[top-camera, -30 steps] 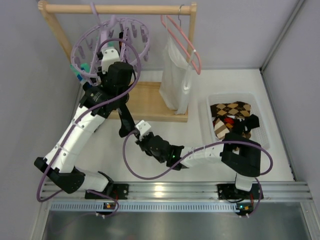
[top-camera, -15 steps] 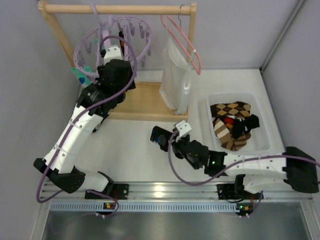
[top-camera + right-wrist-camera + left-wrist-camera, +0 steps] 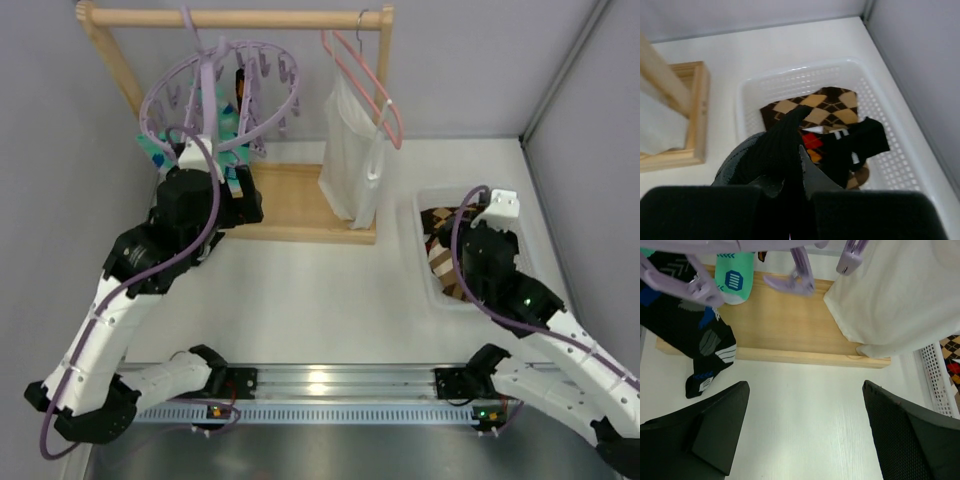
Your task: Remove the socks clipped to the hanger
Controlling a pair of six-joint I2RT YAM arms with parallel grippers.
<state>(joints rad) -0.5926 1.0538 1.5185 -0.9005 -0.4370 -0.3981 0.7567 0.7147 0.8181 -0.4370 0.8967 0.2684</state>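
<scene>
Bright, even light leaves only faint soft shadows before the wooden base (image 3: 785, 325); above it, the hanger (image 3: 800, 271) looks slightly blurred.

A wooden rack (image 3: 240, 17) stood at the back of the white table (image 3: 320, 300), with its flat base board (image 3: 780, 325) lying on the tabletop. A thin pink clothes hanger (image 3: 360, 72) hung from the top bar and carried a white sleeveless garment (image 3: 350, 160), which hung down over the board. To the right sat a white perforated basket (image 3: 805, 75) with brown-and-cream argyle socks (image 3: 825, 107) inside. A metal rail (image 3: 340, 385) ran along the near edge.
</scene>
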